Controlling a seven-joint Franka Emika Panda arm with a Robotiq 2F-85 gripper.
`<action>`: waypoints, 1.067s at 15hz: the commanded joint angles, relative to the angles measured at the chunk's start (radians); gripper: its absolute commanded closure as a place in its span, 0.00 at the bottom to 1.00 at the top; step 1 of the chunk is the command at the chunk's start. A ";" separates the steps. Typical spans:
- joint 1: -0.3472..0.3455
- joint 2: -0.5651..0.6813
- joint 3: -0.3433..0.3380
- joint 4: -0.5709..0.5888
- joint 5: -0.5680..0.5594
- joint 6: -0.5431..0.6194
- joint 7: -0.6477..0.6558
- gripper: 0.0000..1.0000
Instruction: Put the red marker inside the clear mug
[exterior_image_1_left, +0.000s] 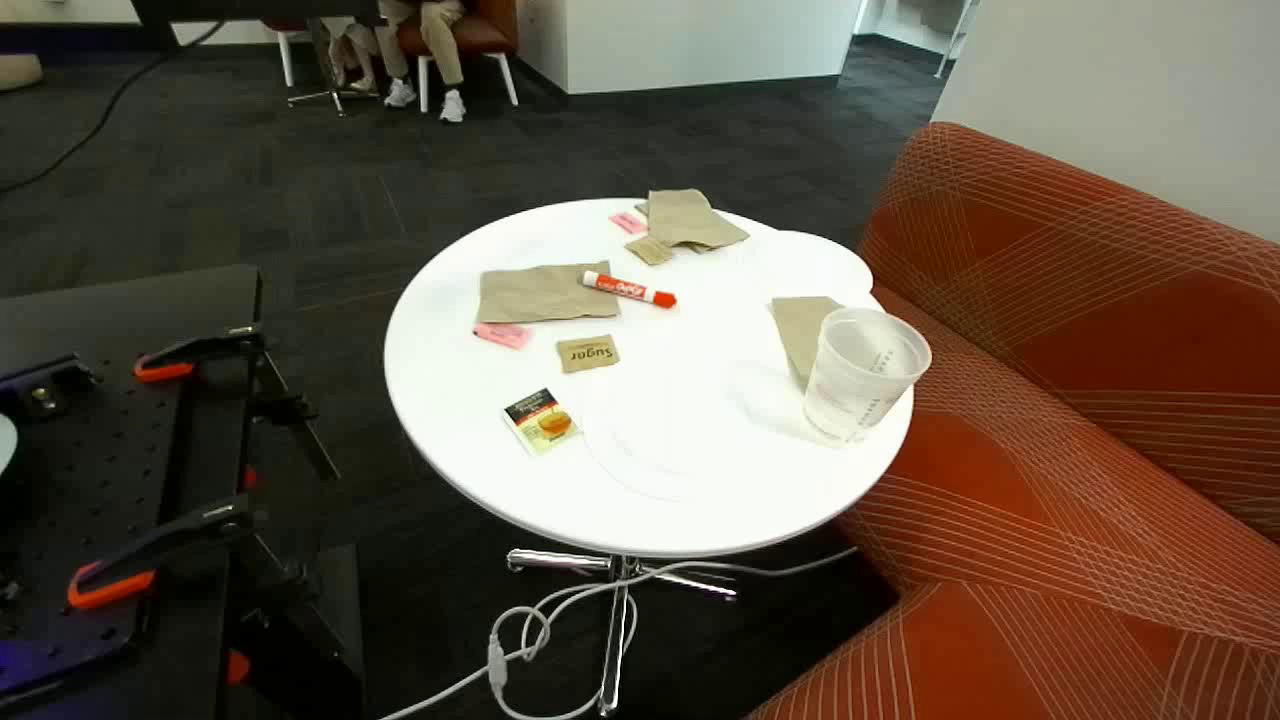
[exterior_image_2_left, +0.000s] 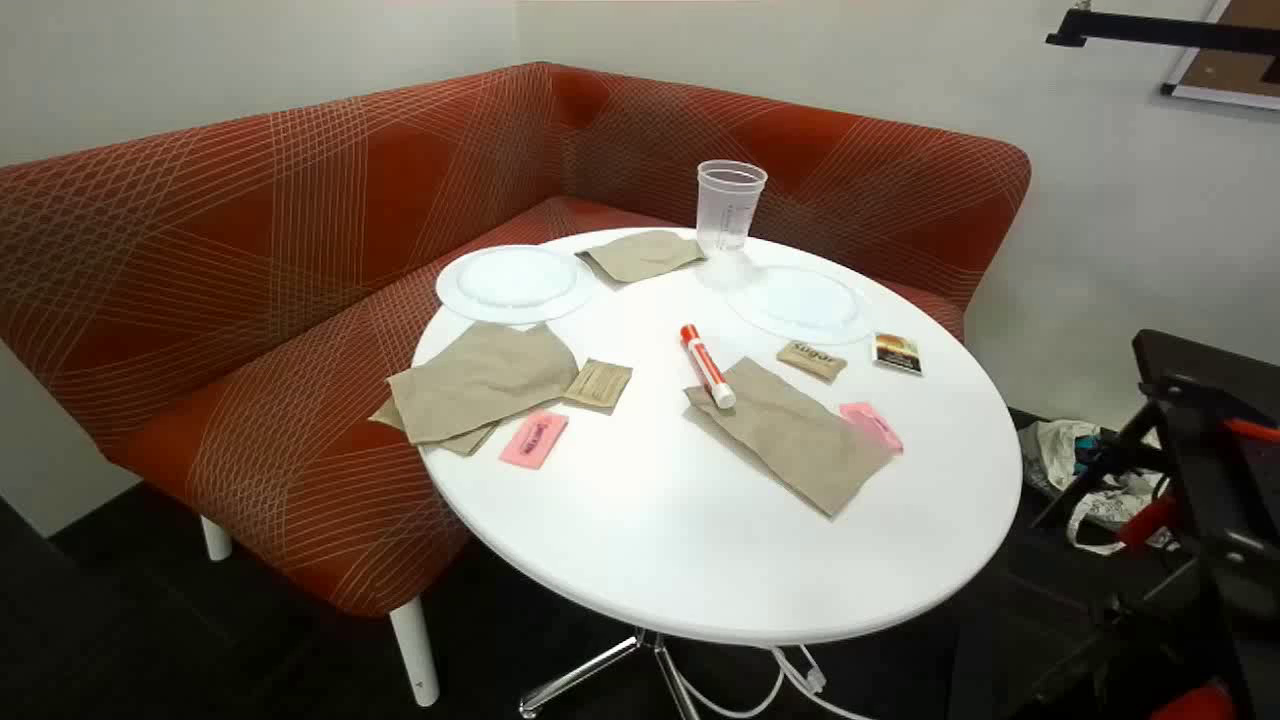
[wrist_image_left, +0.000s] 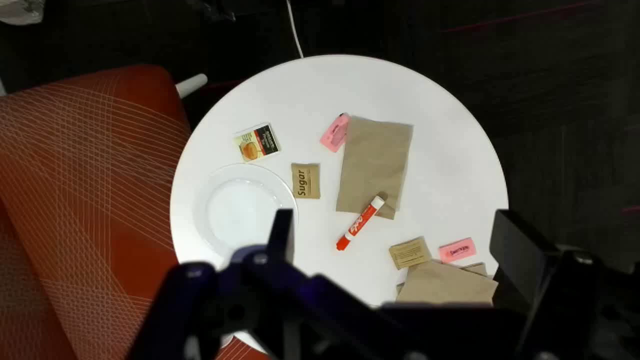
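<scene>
Closest in the wrist view, the jaws are spread wide. Beyond them, seen through the gap but well apart from both, the red marker (wrist_image_left: 360, 222) lies flat on the white desk (wrist_image_left: 450, 165), nearer the jaw at picture left. Its white end lies over the edge of a tan sheet (wrist_image_left: 375, 160), its red end on bare desk. That jaw overlaps, in this view, a pale plate (wrist_image_left: 240, 210), with a Sugar packet (wrist_image_left: 306, 181) just beside the rim.

Both exterior views leave the jaws out but show the clear mug (exterior_image_1_left: 855, 400) upright near the desk's edge, well apart from the marker; the wrist view does not plainly show it. Both also show a second plate (exterior_image_2_left: 515, 278) jutting past the desk's edge. Farthest off, only in an exterior view, are legs of seated people (exterior_image_1_left: 443, 45).
</scene>
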 joint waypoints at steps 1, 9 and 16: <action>0.007 0.001 -0.006 0.002 -0.002 -0.002 0.002 0.00; 0.003 0.033 -0.006 0.002 0.001 0.019 0.013 0.00; -0.002 0.170 -0.011 -0.089 0.020 0.270 0.115 0.00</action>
